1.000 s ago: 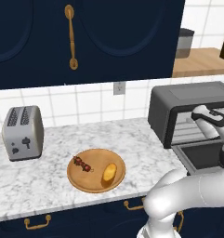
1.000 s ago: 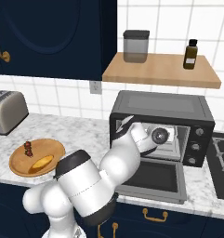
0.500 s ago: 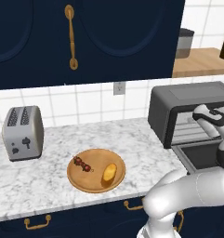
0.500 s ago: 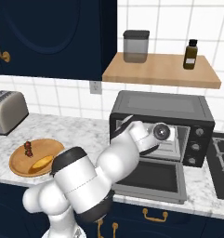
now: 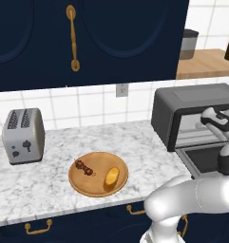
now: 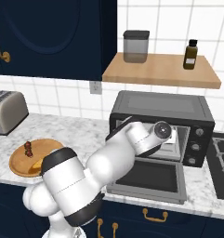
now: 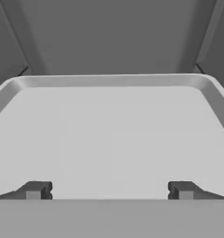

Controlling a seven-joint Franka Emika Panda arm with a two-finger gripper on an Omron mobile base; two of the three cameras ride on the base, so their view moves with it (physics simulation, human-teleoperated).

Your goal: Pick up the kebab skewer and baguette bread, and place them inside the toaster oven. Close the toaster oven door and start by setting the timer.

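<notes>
Fingers (image 7: 108, 190) spread wide and empty, inside the toaster oven (image 6: 162, 116) above its pale tray (image 7: 108, 135). Toaster oven door (image 6: 148, 179) hangs down open. Kebab skewer (image 5: 84, 168) and baguette bread (image 5: 111, 176) lie on the wooden plate (image 5: 90, 187), left on the worktop (image 5: 44, 182).

A silver two-slot toaster (image 5: 23, 135) stands on the marble table (image 5: 54, 190), far to the left of the fingers, against the white tiled wall. Between it and the fingers lies a round wooden plate (image 5: 90, 185), nearer to the front edge. Above the fingers hangs a wooden shelf (image 6: 162, 69); it carries a grey canister (image 6: 135, 46) and a dark bottle (image 6: 190, 54), well apart. To the right is a stove (image 6: 223, 165).
</notes>
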